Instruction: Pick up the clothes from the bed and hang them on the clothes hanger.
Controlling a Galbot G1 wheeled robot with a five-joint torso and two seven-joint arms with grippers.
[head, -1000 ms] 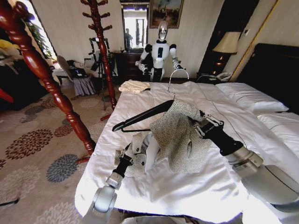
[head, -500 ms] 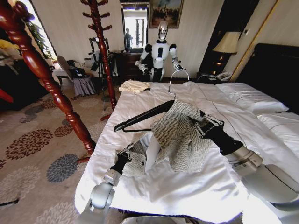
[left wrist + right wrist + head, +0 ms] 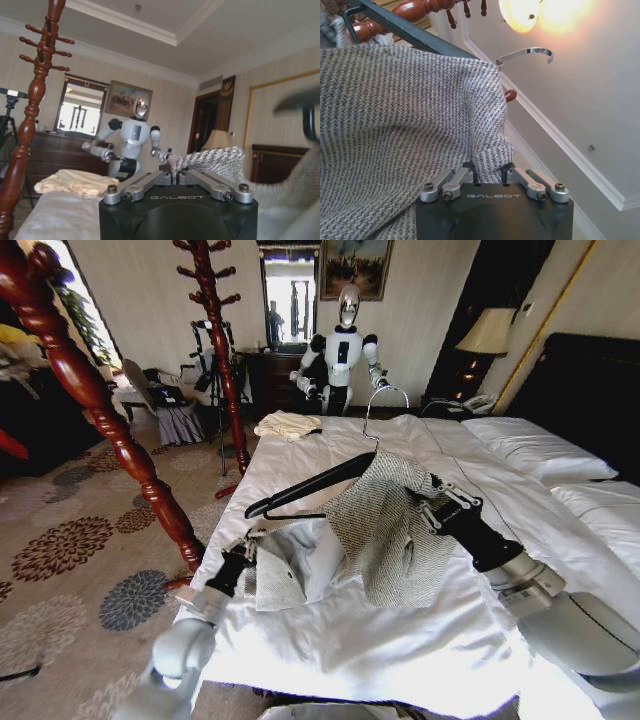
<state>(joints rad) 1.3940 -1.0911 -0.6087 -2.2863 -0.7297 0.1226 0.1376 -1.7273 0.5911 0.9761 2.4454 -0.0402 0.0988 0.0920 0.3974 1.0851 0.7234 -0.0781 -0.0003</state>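
The jacket [image 3: 385,530] lies near the foot edge of the bed [image 3: 420,640], one shoulder already draped over the black hanger [image 3: 305,492], whose bare arm juts toward the bed's left edge and whose wire hook [image 3: 385,398] rises above the duvet. The right gripper [image 3: 432,502] holds the garment at the clothed end of the hanger; the right wrist view shows its fingers [image 3: 470,167] closed on a fold of grey-beige knit, with the hanger bar crossing above the cloth. This grip appears to serve as an anchor, keeping hanger and seated shoulder raised off the duvet. The left gripper [image 3: 240,558] sits at the bed's left edge, against the loose half of the jacket where the pale lining is turned outward. In the left wrist view its fingers [image 3: 167,176] are drawn together on a ridge of the knit, so it is judged to be clamped on the jacket's free side. The likely purpose is to draw that side outward so it can be worked over the bare hanger arm. The second shoulder is not yet on the hanger. The wooden coat stand [image 3: 95,405] stands off the bed's left edge, near the foot corner, close to the left arm; contact there is a risk.
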